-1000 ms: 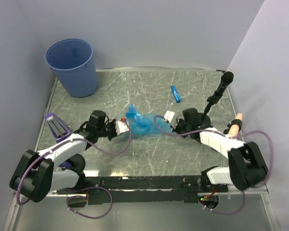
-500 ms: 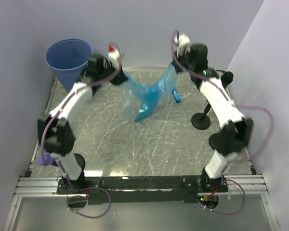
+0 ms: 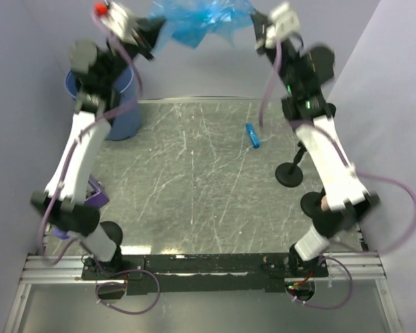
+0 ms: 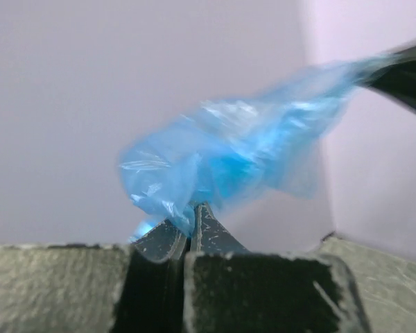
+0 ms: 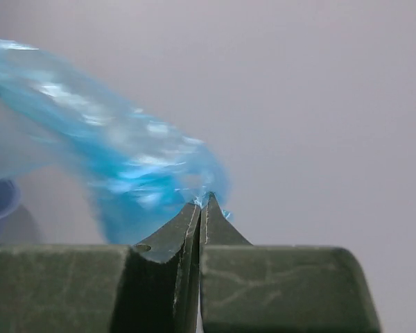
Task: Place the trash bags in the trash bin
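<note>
A bright blue see-through trash bag (image 3: 201, 19) hangs stretched between both grippers, high above the back of the table. My left gripper (image 3: 158, 28) is shut on its left end; in the left wrist view the bag (image 4: 229, 156) bunches above the shut gripper (image 4: 192, 211). My right gripper (image 3: 255, 26) is shut on the right end; the right wrist view shows the bag (image 5: 125, 166) pinched at the gripper's tip (image 5: 202, 201). The duller blue trash bin (image 3: 125, 114) stands at the back left, mostly hidden behind my left arm. A small rolled blue bag (image 3: 252, 135) lies on the table.
A black stand with a round base (image 3: 290, 173) stands at the right of the table, next to my right arm. A purple object (image 3: 97, 195) lies near the left arm's base. White walls close in the back and both sides.
Both arms have risen from the table, lifting the blue bag from the middle up to the top of the view and stretching it out. The left gripper now sits high up, to the right of the bin.
</note>
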### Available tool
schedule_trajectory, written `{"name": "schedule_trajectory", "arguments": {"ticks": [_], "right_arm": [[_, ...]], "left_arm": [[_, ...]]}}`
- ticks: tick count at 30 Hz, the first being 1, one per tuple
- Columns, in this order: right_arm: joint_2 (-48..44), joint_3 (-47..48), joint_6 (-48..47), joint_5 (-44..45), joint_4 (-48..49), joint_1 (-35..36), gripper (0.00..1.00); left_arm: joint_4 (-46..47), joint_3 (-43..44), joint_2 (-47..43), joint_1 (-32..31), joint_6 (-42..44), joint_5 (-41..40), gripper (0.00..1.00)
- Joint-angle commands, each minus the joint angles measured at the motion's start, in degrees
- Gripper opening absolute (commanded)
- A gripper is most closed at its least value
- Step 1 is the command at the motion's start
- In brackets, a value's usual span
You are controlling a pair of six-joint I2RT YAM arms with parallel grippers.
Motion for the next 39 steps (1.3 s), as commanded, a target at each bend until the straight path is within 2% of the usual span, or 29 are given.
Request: {"name": "schedule_trajectory", "arguments": {"ticks": [1,3,4,5,6,7,8,11,13,18,24,25,28,32,34,36,39], "right_arm": [[-10.9,-24.2,-13.7,-3.6,15.2,4.1,0.00],[-11.4,-38.0,-12.9,2.0,10.2,3.8,0.00],[-9.5,-42.9,-12.3,7.0,3.9,3.5,0.00],[-5.2,-44.1,-9.9,13.4,-8.7,2.9,0.00],[-2.8,-43.4,-5.0,13.9,-18.8,1.6,0.00],[-2.3,-42.4,-0.8,8.8,-27.5,-0.4,0.00],[-3.5,-43.4,2.6,3.9,-31.5,-2.7,0.00],[-13.2,-51.6,5.1,-2.2,-27.7,-4.3,0.00],[-17.2,-54.0,5.3,-4.9,-25.3,-4.3,0.00],[-18.4,-51.4,7.2,-7.6,-24.8,-4.3,0.00],[-10.2,-38.8,12.8,-3.4,-25.4,-5.8,0.00],[-8.0,-35.2,13.3,-2.4,-25.4,-5.9,0.00],[-0.2,-19.9,13.7,0.8,-25.6,-6.2,0.00],[11.4,8.3,15.1,4.2,-29.2,-6.7,0.00],[14.5,19.8,15.4,3.8,-27.0,-6.6,0.00],[12.7,23.9,14.4,2.4,-20.6,-6.1,0.00],[3.3,13.8,10.2,0.7,-3.7,-3.7,0.00]], "left_arm": [[5.9,-20.8,-9.6,-8.5,22.6,1.1,0.01],[-2.5,-34.4,-10.3,-10.8,33.7,0.3,0.01],[-6.5,-39.2,-9.3,-11.6,36.4,-4.2,0.00],[-13.5,-42.5,-7.9,-11.7,36.7,-6.8,0.01],[-20.3,-43.9,-6.9,-11.5,38.6,-5.2,0.01],[-23.8,-45.2,-7.1,-11.5,41.1,-3.6,0.01],[-23.6,-47.7,-8.5,-11.5,41.1,-3.4,0.01],[-16.4,-53.6,-14.2,-11.6,34.3,-3.5,0.00],[-15.7,-53.7,-15.5,-11.7,31.5,-2.1,0.01],[-22.5,-46.1,-10.3,-11.7,19.6,-4.2,0.01],[-28.0,-34.3,-5.1,-8.4,6.2,-5.9,0.01],[-28.7,-31.9,-4.0,-7.3,1.7,-5.1,0.01],[-31.9,-20.0,1.8,-3.2,-4.3,-1.5,0.01],[-34.0,2.4,10.0,1.2,-9.4,1.5,0.01],[-30.6,8.6,10.4,2.3,-9.7,1.8,0.01],[-23.3,10.3,8.1,2.5,-8.9,-0.1,0.01],[-0.6,4.1,0.3,1.7,-6.4,-1.2,0.01]]}}
